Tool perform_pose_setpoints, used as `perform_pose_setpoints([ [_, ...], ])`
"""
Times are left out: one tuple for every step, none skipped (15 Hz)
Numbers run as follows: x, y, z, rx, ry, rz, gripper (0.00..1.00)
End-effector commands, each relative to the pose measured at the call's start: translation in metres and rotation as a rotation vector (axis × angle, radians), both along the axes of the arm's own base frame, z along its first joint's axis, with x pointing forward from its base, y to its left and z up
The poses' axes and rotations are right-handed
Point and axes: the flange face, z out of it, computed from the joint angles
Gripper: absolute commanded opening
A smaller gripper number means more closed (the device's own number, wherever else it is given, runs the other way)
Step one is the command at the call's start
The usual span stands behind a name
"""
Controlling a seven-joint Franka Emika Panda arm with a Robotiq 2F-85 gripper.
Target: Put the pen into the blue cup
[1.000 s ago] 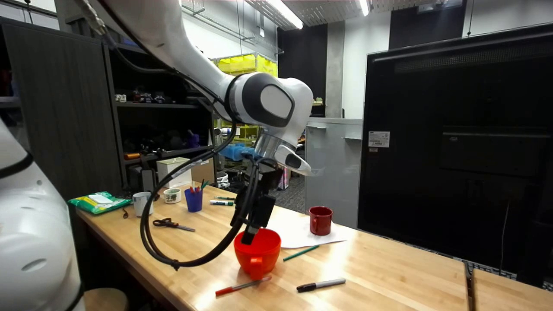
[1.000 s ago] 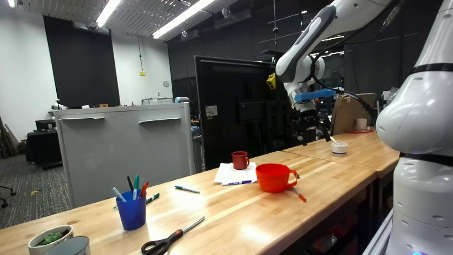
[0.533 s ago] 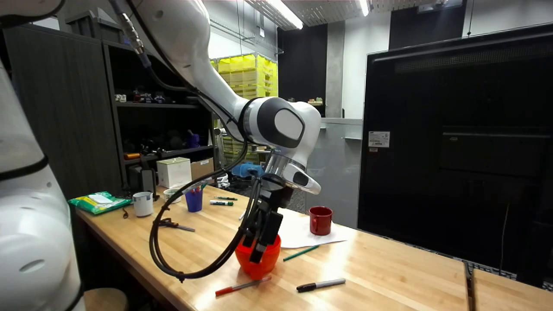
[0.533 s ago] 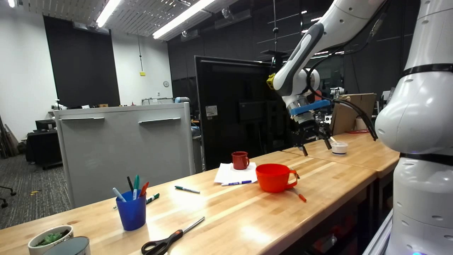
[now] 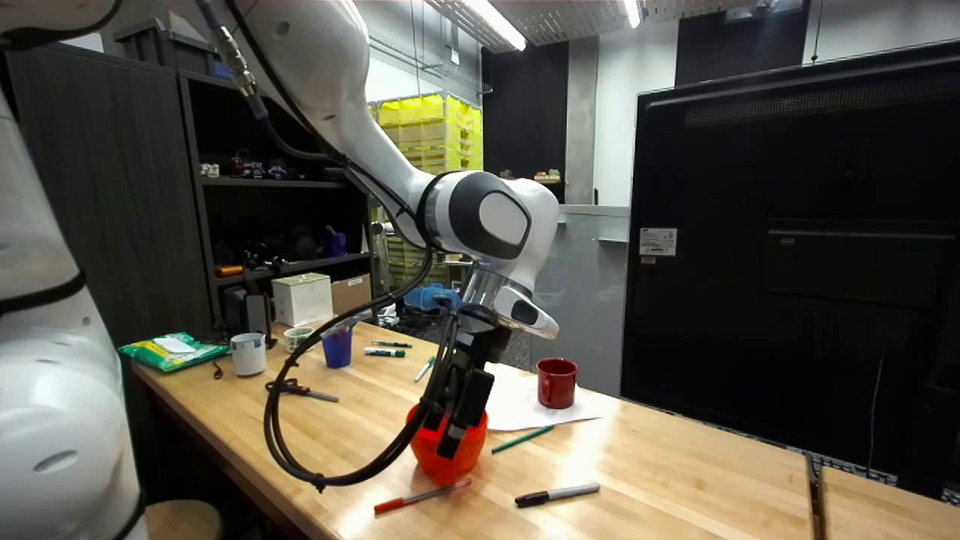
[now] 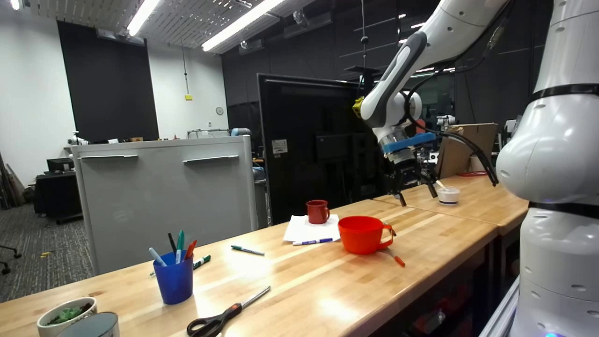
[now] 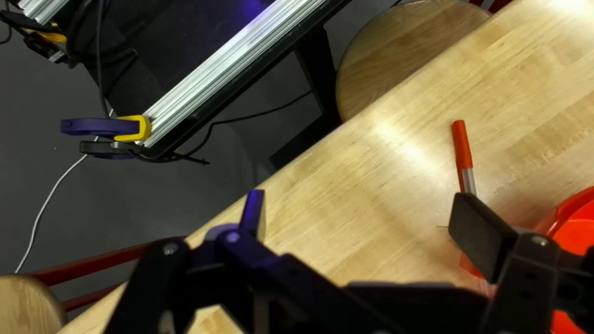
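Worktop (image 5: 675, 480) lies beneath; the jaws hang over it, parted and holding nothing; the pen (image 5: 561, 494) rests lower, seemingly nearer the worktop's far edge than they; its long axis slants, black cap (image 5: 532, 499) toward the robot-side edge.

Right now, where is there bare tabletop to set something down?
Bare: between scissors and red bowl; from the paper to the table seam. Crowded: around the bowl, with red pen, black-capped marker and end effector close; beside the blue cup, with markers.
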Motion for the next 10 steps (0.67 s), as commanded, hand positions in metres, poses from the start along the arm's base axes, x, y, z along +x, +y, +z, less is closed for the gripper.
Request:
perform_pose_setpoints([
  [0.009, -0.01, -0.015, 0.012, -0.012, 0.017, 1.0],
  [0.011, -0.013, -0.02, 0.013, -0.014, 0.015, 1.0],
  [0.013, -0.018, -0.025, 0.006, -0.021, 0.01, 1.0],
  [0.014, -0.022, -0.031, 0.005, -0.025, 0.004, 1.0],
  [0.017, -0.027, -0.037, 0.0, -0.036, -0.006, 1.0],
  [0.019, -0.031, -0.043, -0.007, -0.045, -0.014, 1.0],
  [0.021, -0.035, -0.048, -0.013, -0.054, -0.02, 1.0],
  [0.023, -0.039, -0.054, -0.022, -0.066, -0.027, 1.0],
  [0.025, -0.042, -0.059, -0.032, -0.077, -0.035, 1.0],
  [0.028, -0.046, -0.064, -0.042, -0.087, -0.044, 1.0],
])
